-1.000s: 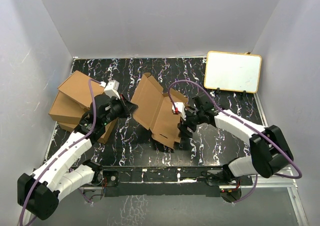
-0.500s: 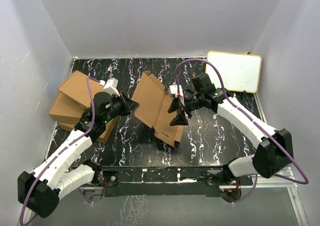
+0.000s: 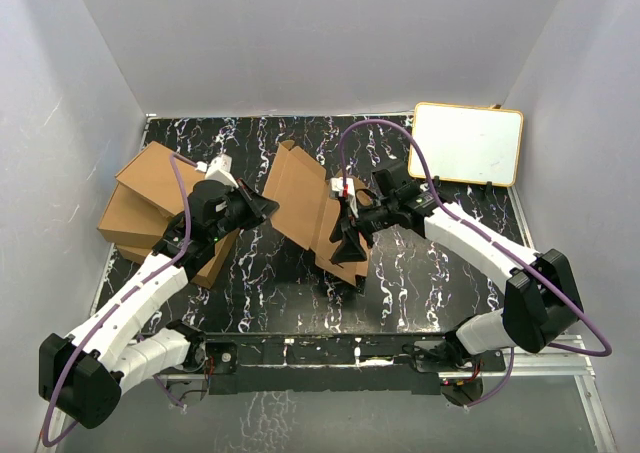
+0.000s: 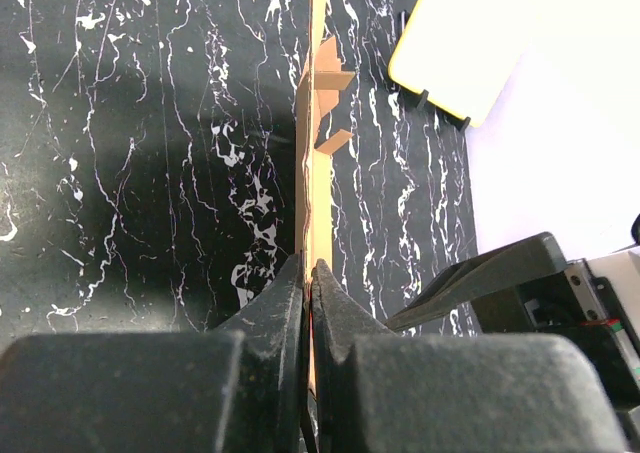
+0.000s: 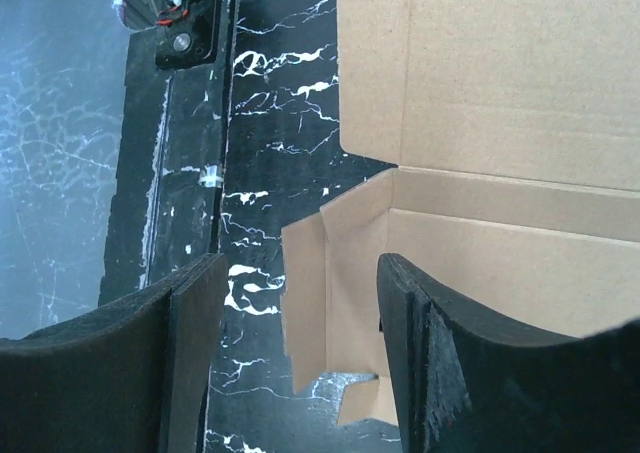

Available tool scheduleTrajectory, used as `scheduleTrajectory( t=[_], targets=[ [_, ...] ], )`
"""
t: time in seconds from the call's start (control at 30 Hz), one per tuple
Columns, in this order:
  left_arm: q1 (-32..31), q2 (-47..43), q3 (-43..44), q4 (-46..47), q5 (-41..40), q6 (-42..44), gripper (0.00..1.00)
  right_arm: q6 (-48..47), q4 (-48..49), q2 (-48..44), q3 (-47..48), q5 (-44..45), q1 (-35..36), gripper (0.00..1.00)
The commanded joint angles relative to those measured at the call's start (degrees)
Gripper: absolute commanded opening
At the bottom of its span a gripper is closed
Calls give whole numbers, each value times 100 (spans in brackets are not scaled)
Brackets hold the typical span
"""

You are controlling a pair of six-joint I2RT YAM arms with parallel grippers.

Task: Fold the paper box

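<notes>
Black left fingers [image 4: 285, 303]: closed, pinching the thin edge of the paper box [image 4: 318, 173]. In the left wrist view the cardboard runs edge-on away from the tips toward 12 o'clock. From overhead, the grip sits at the box's 9 o'clock edge.

Black right fingers [image 5: 195, 363]: spread apart, nothing clamped between them. A small side flap [image 5: 305, 303] of the box and a strip of dark surface show in the gap. Whether either finger touches the cardboard cannot be told. From overhead they point down over the box's 3 o'clock side.

Paper box, brown corrugated cardboard: at the centre of the surface, between the two arms. It is partly open and tilted, with its large lid panel [image 3: 298, 188] raised toward 11 o'clock and the tray part lower, toward 5 o'clock.

Surface [image 3: 430, 263]: black with white marble veining.

Stack of boxes [image 3: 145, 188], brown cardboard: at 9 o'clock, beside and partly behind the left arm, well apart from the paper box.

White board [image 3: 467, 143], yellow rim: at 1 o'clock, at the far right corner of the surface.

Purple cables [image 3: 385, 125]: one looped along each arm.

Walls [image 3: 320, 33]: plain pale grey, on three sides.
</notes>
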Motion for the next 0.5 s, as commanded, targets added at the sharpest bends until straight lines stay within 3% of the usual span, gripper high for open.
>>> scheduleTrajectory(
  t=[0.0, 0.47],
  targets=[
    [-63, -41, 223, -51, -292, -421, 0, 584, 764, -138, -53, -100, -7, 65],
    [-216, 250, 585, -471, -572, -608, 0, 1156, 1249, -112, -199, 47, -59, 65]
  ],
)
